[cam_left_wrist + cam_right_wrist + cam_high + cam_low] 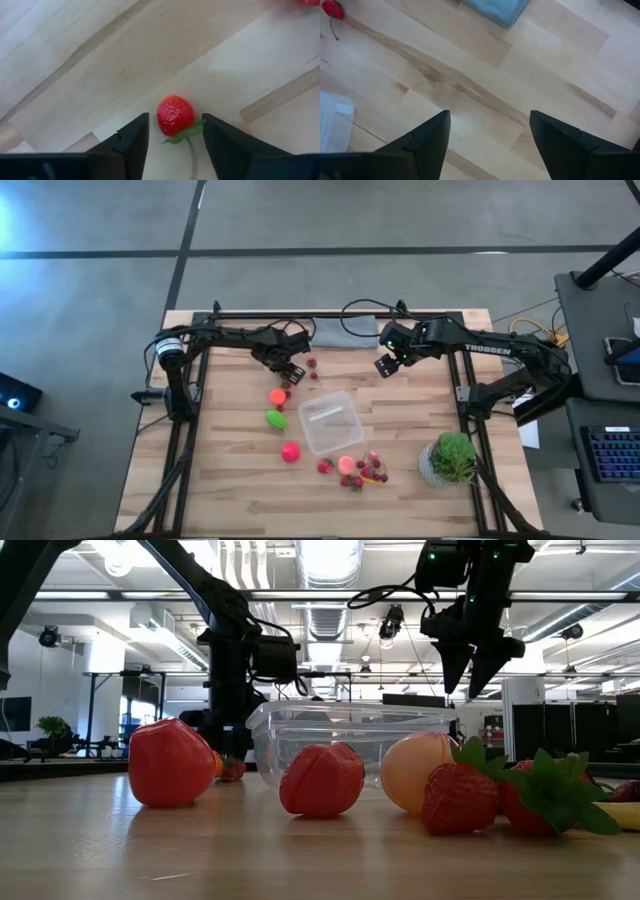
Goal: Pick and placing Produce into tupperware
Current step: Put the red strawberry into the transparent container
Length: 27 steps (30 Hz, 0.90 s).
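left gripper (172,142): my fingers spread, low over the bench (230,470), straddling a small red strawberry (175,115) with a green stem; berry sits between the fingers, contact not clear.
left gripper position: far-left part of the bench, just beyond the orange ball (277,395).
right gripper (487,142): fingers spread wide, holding nothing, bare wood under it; hangs above the bench near the far edge, beside the folded blue-grey cloth (495,9).
tupperware (329,422): clear, lid off, mid-bench, upright, looks empty from above.
produce left of box: orange ball, green ball (275,419), pink ball (290,451) in a loose line, all apart from the box.
produce on near side of box: peach ball (346,464) plus a cluster of strawberries (362,472) just off the box's near corner.
stray berry (312,363): near my left gripper, on the far side.
potted plant (452,457): near-right corner.
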Motion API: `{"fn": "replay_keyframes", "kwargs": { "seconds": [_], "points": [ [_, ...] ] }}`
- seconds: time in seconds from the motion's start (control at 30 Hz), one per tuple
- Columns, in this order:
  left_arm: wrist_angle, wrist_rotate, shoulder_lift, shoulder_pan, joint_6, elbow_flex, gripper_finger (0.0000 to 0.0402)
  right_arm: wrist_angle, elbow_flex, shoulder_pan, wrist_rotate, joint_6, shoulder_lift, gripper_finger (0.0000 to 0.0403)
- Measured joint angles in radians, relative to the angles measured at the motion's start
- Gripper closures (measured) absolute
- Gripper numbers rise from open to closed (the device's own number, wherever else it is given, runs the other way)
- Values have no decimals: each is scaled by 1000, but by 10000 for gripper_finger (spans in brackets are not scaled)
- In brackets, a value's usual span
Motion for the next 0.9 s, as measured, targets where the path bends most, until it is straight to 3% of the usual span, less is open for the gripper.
{"fn": "replay_keyframes", "kwargs": {
  "seconds": [0.47, 0.7, 0.9],
  "points": [
    [-32, -2, 0, -2, 1, 18, 312, 1, 0, 0, 0, -7, 0, 138],
    [-50, 37, -72, -30, 40, 86, 312, 0, 0, 0, -1, -8, 0, 138],
    [84, 197, -200, -116, 218, 109, 307, -9, 0, 0, -10, -45, -1, 138]
  ]
}}
